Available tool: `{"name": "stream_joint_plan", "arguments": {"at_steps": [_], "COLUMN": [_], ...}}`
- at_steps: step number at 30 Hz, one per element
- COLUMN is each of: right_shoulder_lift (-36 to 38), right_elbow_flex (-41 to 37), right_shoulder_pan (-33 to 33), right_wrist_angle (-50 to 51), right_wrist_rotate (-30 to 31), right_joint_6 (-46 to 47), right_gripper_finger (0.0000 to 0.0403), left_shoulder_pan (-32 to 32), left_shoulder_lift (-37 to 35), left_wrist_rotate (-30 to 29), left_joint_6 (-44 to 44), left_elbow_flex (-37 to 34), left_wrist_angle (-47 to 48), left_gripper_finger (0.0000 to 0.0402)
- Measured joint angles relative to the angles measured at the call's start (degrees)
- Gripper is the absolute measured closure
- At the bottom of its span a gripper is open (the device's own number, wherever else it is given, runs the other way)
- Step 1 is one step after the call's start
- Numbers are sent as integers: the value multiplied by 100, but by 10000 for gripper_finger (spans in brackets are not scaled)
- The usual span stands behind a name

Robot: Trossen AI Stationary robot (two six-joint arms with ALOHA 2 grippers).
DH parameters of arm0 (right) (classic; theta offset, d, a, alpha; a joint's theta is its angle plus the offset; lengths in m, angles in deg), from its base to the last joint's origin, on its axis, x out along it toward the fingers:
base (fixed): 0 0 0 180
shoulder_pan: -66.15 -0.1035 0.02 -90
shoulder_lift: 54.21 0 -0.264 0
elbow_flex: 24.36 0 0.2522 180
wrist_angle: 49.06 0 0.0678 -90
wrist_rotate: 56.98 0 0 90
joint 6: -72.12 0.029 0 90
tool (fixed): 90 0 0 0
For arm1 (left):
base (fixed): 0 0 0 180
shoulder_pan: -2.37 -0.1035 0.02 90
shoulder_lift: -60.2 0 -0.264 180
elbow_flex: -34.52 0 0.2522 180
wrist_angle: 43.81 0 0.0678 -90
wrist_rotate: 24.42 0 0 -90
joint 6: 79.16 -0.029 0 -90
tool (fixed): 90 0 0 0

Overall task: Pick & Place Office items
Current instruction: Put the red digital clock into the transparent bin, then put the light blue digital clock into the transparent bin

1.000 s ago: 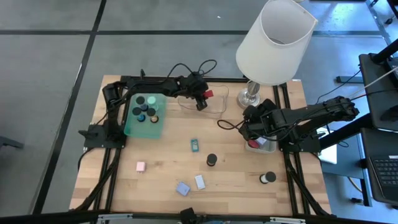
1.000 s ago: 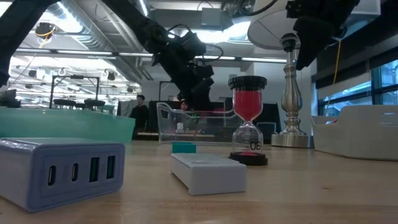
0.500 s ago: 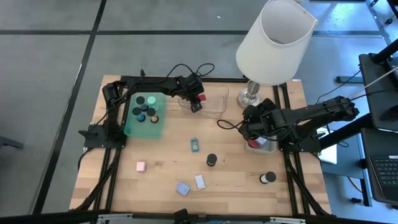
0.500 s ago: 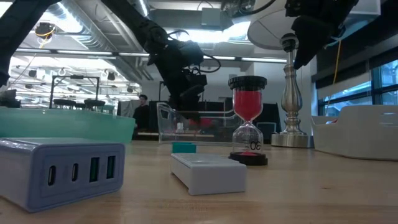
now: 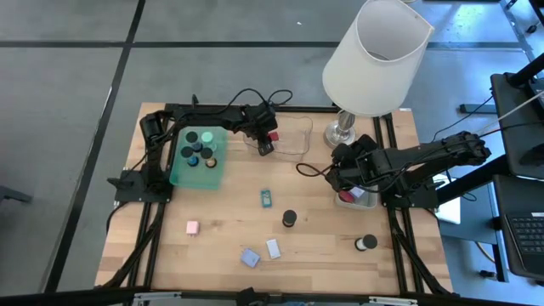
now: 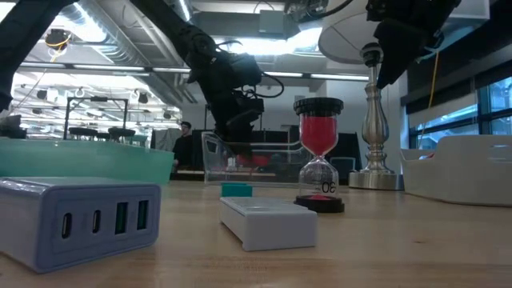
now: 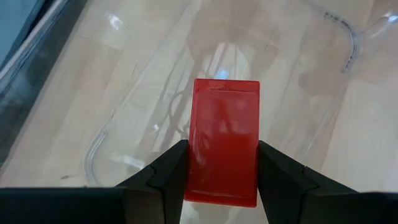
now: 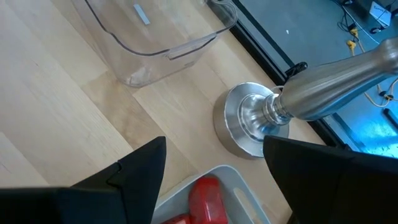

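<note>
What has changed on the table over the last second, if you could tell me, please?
The left pincer, shut on the red block throughout, carried it from over the clear tray's middle toward the tray's left end and lower into it. The right pincer stayed over the grey tray; the loose pieces did not move.

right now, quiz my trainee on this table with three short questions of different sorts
1. True or false: the left gripper holds a red block between its fingers.
2. The red block hangs over which tray? A) green tray B) clear tray C) grey tray
3. Fill in: the right gripper hovers over the ____ tray beside the lamp.

Key: 1 true; 2 B; 3 grey
</note>
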State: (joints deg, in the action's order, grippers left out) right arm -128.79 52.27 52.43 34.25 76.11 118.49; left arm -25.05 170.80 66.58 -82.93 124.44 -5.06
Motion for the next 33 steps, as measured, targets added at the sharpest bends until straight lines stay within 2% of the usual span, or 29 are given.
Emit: {"name": "stream_joint_plan", "arguments": {"at_steps": [19, 26, 33], "right_shoulder_lift": [0, 0, 0], "right_elbow_flex": [0, 0, 0], "right_shoulder_pan": [0, 0, -1], "right_wrist_angle": [-124, -124, -124], "right_wrist_rotate": [151, 150, 149], "right_joint_6": [-35, -37, -39], "right_gripper_finger": [129, 129, 129], "left_shoulder_pan": [41, 51, 76], "left_shoulder_lift": [466, 466, 400], "left_wrist_rotate": [-3, -39, -389], "left_joint_6": [99, 17, -148], "left_elbow_flex": [-9, -9, 45], "left_wrist_angle": [-444, -503, -404], "left_gripper_finger": [245, 210, 177]}}
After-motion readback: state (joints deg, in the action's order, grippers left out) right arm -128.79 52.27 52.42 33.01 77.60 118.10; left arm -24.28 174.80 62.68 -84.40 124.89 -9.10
